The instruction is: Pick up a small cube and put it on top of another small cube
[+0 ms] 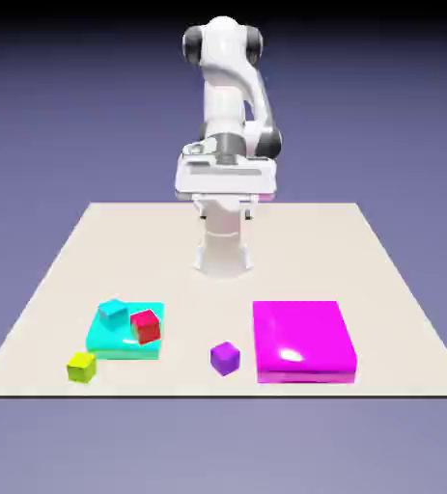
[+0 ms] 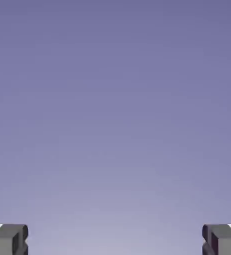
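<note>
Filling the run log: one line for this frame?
phase: pre-grasp | hand: open, empty, raised near base | purple cube: on table, untouched, beside magenta slab | stacked: no

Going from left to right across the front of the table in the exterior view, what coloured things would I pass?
Yellow-green cube → flat cyan block, carrying a small cyan cube and then a red cube → small purple cube → large magenta block.
</note>
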